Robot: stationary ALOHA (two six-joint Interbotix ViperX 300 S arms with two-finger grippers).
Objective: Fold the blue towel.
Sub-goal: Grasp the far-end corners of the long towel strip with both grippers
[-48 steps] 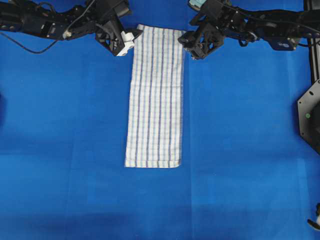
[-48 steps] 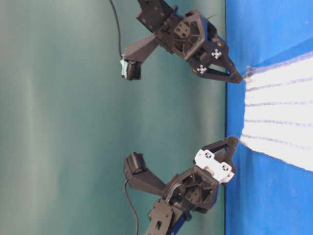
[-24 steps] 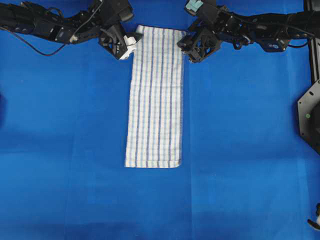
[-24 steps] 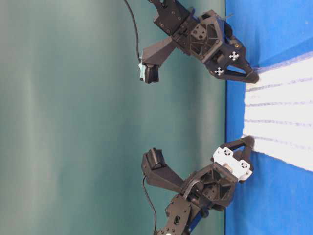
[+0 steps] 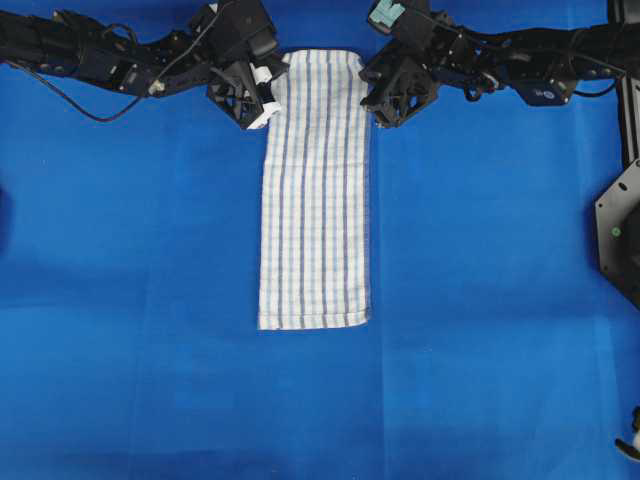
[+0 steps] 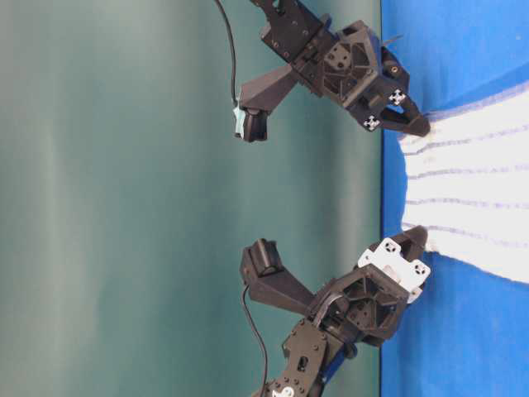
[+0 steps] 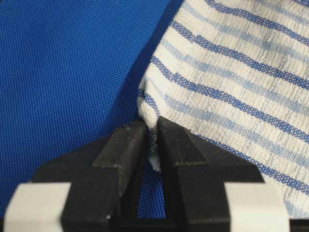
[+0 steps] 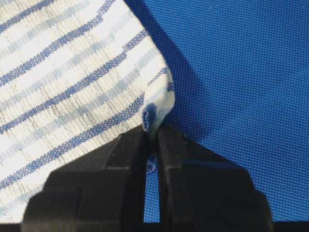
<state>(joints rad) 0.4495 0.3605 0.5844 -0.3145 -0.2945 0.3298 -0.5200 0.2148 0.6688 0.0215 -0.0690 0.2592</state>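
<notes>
The blue towel, white with light and dark blue stripes, lies as a long narrow strip on the blue sheet. My left gripper is shut on the towel's far left corner. My right gripper is shut on the far right corner. In the table-level view the far edge bows up between the left gripper and the right gripper. The near end rests flat.
The blue background sheet covers the whole table. A black mount stands at the right edge. A green wall backs the table.
Both grippers closed on the towel's far corners. The towel's far end narrowed and the whole strip slid slightly toward the far side and right.
</notes>
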